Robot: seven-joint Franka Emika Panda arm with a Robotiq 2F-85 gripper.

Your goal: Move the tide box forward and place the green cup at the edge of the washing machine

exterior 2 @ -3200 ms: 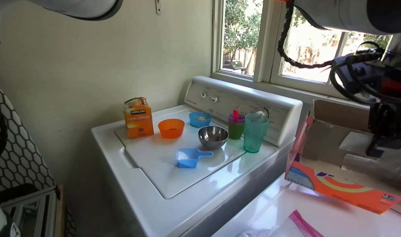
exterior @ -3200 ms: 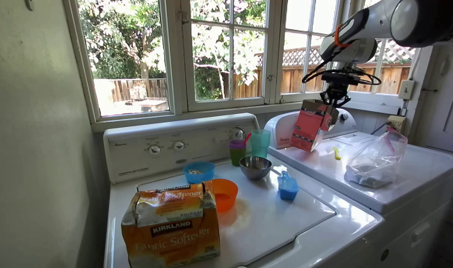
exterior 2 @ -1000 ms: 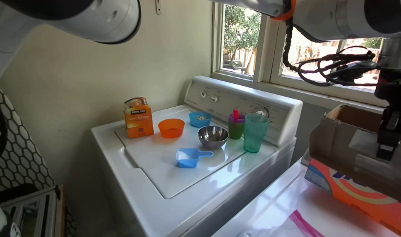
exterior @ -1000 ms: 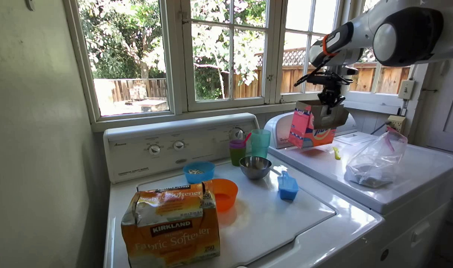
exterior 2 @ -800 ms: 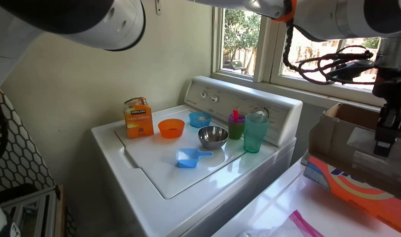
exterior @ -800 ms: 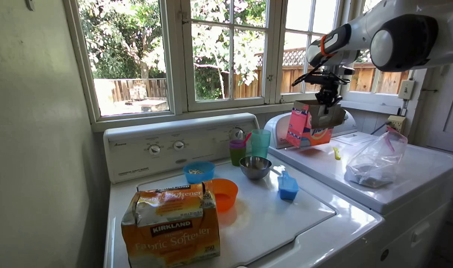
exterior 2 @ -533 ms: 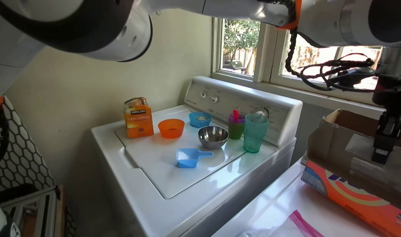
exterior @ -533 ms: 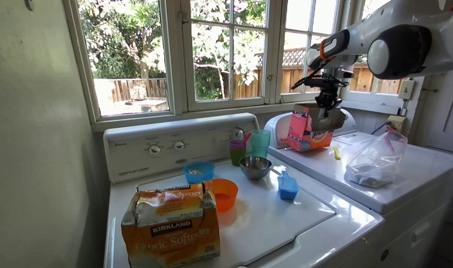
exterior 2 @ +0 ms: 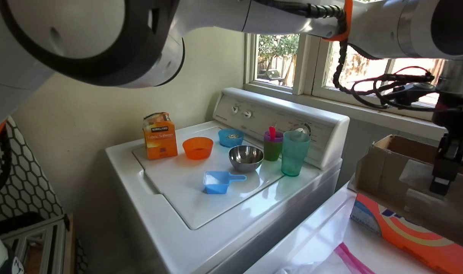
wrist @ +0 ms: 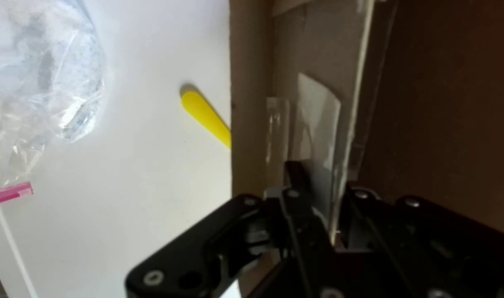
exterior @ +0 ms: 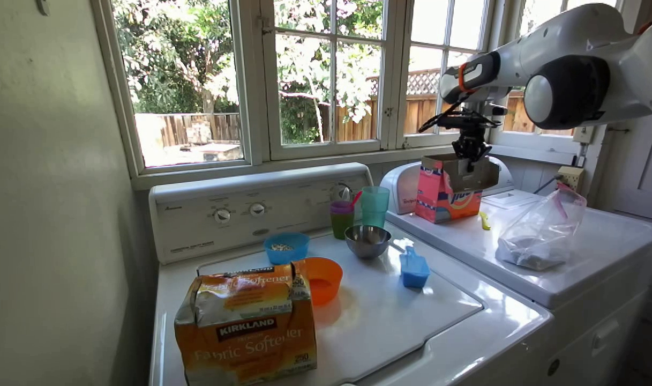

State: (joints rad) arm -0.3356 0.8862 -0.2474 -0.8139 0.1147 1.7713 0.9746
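The black two-fingered hand is letting go of the rectangular red-orange cardboard tide box — below it, toward seven o'clock in an exterior view. Toward eight, well apart, the tall teal-green plastic cup is standing.

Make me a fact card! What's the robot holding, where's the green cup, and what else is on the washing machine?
Held: nothing now; the end effector is letting go of the Tide box
Box place: set down on the neighbouring white machine
Green cup: upright on the washing machine, beside the small cup with a purple rim
Also there: softener box, orange bowl, blue bowl, metal bowl, blue scoop
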